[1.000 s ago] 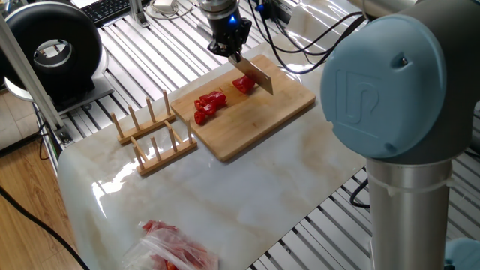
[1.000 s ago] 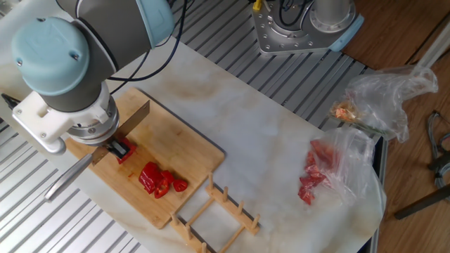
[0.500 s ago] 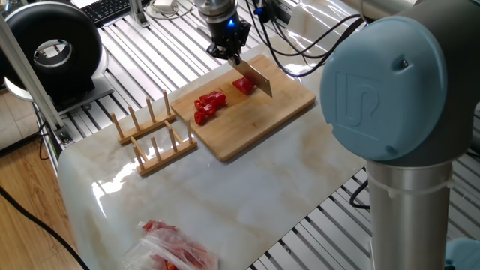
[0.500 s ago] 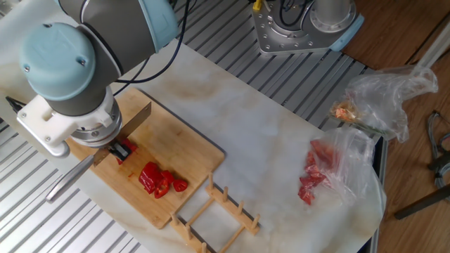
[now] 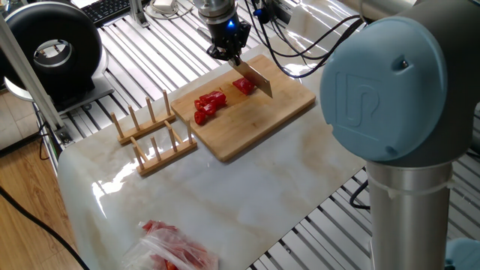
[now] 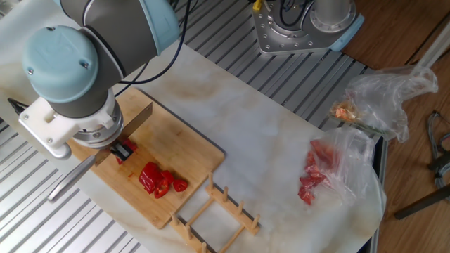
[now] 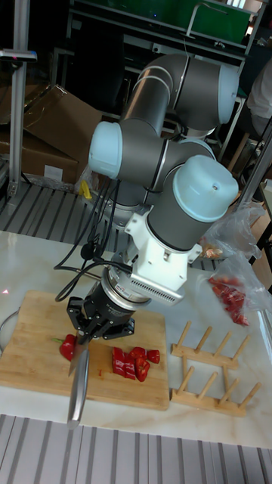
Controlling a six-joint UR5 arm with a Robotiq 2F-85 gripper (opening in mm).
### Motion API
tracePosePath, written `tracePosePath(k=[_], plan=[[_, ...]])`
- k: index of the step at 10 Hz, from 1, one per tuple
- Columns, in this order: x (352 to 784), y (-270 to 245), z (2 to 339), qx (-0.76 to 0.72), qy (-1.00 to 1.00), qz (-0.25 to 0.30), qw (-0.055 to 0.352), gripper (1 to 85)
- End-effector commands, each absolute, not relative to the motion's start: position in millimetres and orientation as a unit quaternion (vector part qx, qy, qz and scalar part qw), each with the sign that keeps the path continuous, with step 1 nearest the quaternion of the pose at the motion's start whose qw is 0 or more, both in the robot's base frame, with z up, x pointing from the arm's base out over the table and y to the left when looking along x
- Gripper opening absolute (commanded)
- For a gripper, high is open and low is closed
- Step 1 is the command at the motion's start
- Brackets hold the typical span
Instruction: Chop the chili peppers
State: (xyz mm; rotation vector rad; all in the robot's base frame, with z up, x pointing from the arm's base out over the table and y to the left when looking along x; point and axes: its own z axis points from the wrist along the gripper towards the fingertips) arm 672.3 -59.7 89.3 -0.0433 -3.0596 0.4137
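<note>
Several small red chunks of chili peppers [image 5: 209,105] [image 6: 161,180] [image 7: 134,362] lie on the bamboo cutting board [image 5: 259,120] [image 6: 179,144] [image 7: 30,333]. A larger red piece [image 5: 242,85] [image 6: 127,150] [image 7: 68,346] lies apart from them, right beside the knife blade [image 5: 257,78] [image 6: 135,119]. My gripper [image 5: 228,52] [image 7: 94,333] is shut on the knife above the board's far side. The knife's grey handle [image 6: 69,180] [image 7: 78,378] sticks out past the board's edge. In the other fixed view the wrist partly hides my fingers.
A wooden dish rack [image 5: 153,135] [image 6: 218,218] [image 7: 205,365] stands beside the board. A clear plastic bag showing red [image 5: 177,250] [image 6: 322,171] lies at the table's end, with another bag [image 6: 383,95] near it. The arm's big joint [image 5: 396,82] fills the near right.
The wrist and the knife have shifted slightly over the board. The blade stays at the larger red piece, and the chunks have not moved.
</note>
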Motion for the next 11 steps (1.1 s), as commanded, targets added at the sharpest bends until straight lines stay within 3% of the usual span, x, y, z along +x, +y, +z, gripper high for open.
tracePosePath(k=[1,7,11], plan=[[674.9,-58.1,84.5,-0.015,-0.992,0.127,0.024,1.3],[679.4,-57.7,75.8,-0.018,-0.992,0.126,0.02,1.3],[676.8,-49.0,71.5,-0.018,-0.997,0.075,0.016,1.3]])
